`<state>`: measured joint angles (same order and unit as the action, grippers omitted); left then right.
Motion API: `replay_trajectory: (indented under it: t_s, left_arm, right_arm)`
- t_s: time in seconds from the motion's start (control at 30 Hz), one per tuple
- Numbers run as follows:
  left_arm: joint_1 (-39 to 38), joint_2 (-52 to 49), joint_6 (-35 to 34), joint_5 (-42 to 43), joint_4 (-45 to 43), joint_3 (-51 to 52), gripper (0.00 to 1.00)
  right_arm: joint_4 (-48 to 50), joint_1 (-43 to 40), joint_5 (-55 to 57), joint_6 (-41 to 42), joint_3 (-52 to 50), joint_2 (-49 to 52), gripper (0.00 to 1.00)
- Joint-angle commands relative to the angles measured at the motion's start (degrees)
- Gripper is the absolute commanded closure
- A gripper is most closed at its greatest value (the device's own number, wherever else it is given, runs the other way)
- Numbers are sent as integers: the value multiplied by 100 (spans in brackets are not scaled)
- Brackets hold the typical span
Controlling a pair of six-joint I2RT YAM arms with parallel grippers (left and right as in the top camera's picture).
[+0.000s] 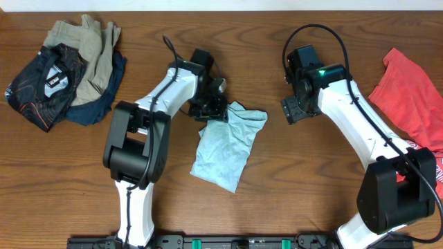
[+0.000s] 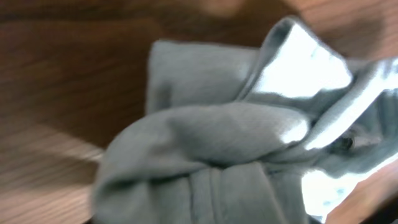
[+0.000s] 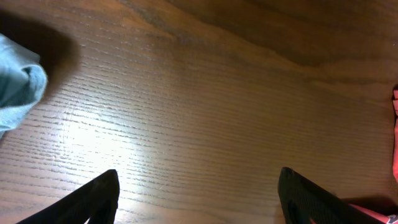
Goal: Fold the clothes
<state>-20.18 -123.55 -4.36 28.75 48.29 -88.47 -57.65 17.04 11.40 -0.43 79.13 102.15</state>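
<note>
A: Blue-grey T-shirt (image 1: pixel 228 149)?
B: Mid-table, crumpled. Left gripper (image 1: pixel 211 109) is at its top corner, can't tell if it's pinching.
A: Right gripper (image 3: pixel 198 193)?
B: Spread wide over the table (image 1: pixel 311 180), beside the shirt.

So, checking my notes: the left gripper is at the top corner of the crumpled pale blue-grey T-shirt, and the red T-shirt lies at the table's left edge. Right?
Not quite. The overhead view shows the red T-shirt at the table's right edge, not the left. The rest holds: the left gripper is at the top corner of the crumpled pale blue-grey T-shirt.
</note>
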Motion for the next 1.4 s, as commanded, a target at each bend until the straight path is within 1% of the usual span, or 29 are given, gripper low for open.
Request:
replay_trajectory:
  t_s: [0.0, 0.07, 0.13, 0.23, 0.37, 0.53, 0.7, 1.0, 1.23, 1.37]
  left_arm:
    - [-168, -101, 92, 63, -94, 63, 71]
    - [-256, -101, 92, 61, -168, 90, 81]
    - [-302, -101, 92, 31, -216, 92, 94]
    - [-282, -98, 92, -295, -238, 68, 94]
    - [-70, -50, 68, -1235, -92, -59, 94]
    - [428, 332, 68, -2100, 26, -267, 94]
    - [1113, 866, 70, -2629, -140, -481, 94]
    - [2472, 1572, 72, -2708, -1152, -490, 94]
    - [3340, 1862, 70, -2708, -2026, -490, 94]
    - [3781, 1917, 70, -2680, -2717, -490, 94]
  right_arm:
    - [-2, -59, 42, 81, 50, -24, 20]
    - [-2, -59, 42, 81, 50, -24, 20]
    - [-2, -63, 44, 81, 50, -24, 20]
    - [-2, -90, 44, 83, 50, -24, 20]
    - [-26, -157, 44, 83, 50, -24, 20]
    - [-74, -236, 42, 85, 50, -26, 21]
    - [-92, -256, 46, 175, 50, -26, 20]
    - [-114, -262, 44, 343, 50, -26, 20]
    - [-109, -262, 42, 514, 52, -26, 19]
    - [-109, -262, 39, 518, 50, -26, 19]
